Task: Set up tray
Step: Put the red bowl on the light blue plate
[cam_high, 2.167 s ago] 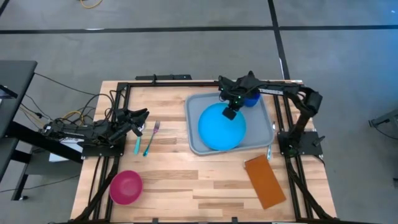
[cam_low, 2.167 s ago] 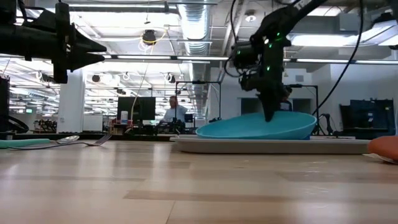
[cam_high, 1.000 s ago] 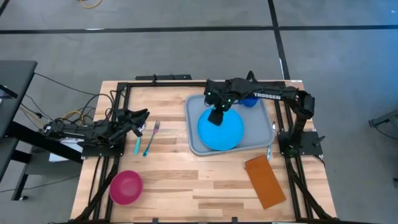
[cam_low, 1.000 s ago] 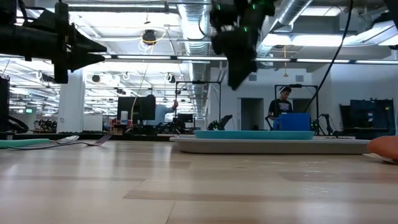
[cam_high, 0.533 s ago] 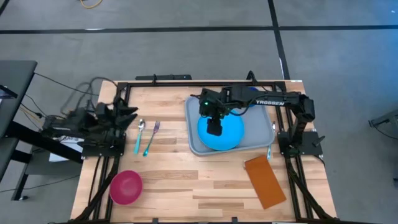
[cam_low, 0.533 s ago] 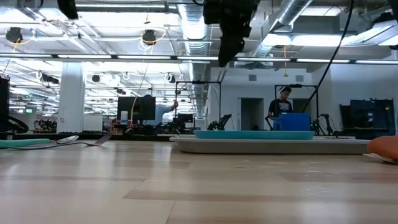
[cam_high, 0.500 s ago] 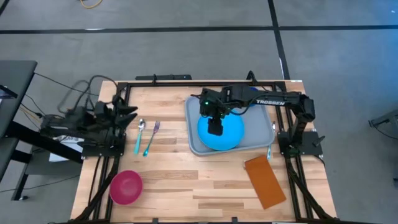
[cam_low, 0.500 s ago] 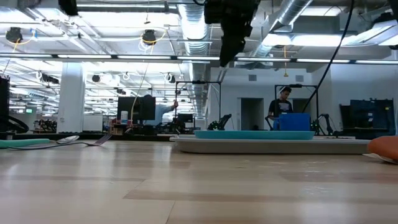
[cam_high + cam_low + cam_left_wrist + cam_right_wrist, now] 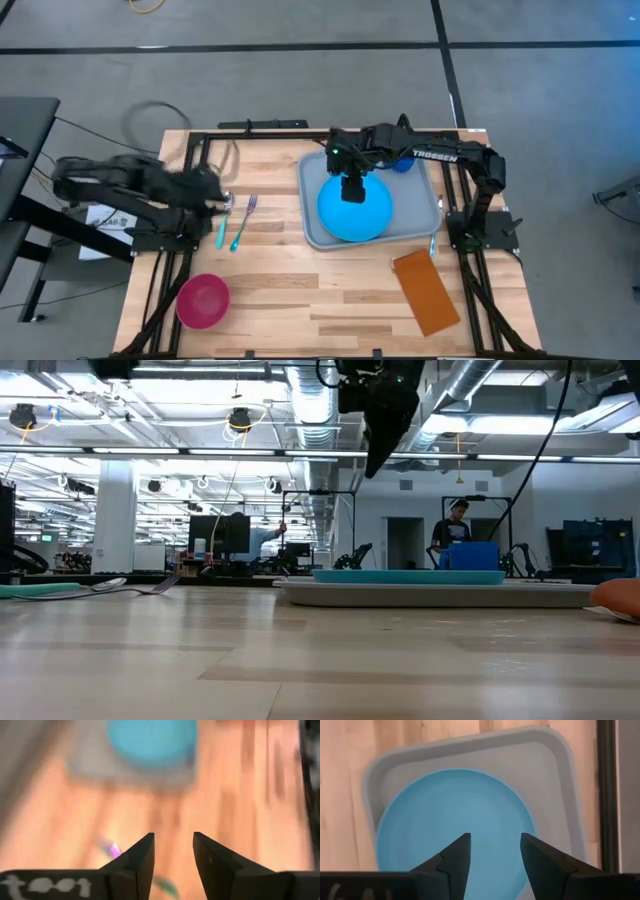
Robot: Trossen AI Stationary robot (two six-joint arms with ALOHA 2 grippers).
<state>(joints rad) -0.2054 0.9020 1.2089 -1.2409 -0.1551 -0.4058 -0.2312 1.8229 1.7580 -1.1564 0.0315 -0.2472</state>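
**What I cannot make out**

My left arm (image 9: 140,185) is smeared into a dark streak at the table's left side in the high view, so I cannot place its gripper there. My left wrist view is blurred throughout: the plate (image 9: 150,742) is only a soft blue patch on a grey one, and the cutlery (image 9: 114,850) below my fingers is a purple and teal smudge I cannot identify. My right gripper (image 9: 353,187) covers part of the plate in the high view. My right wrist view cuts off the tray (image 9: 555,775) at its lower edge. In the low view, the orange thing (image 9: 622,598) is cut off at the right border.
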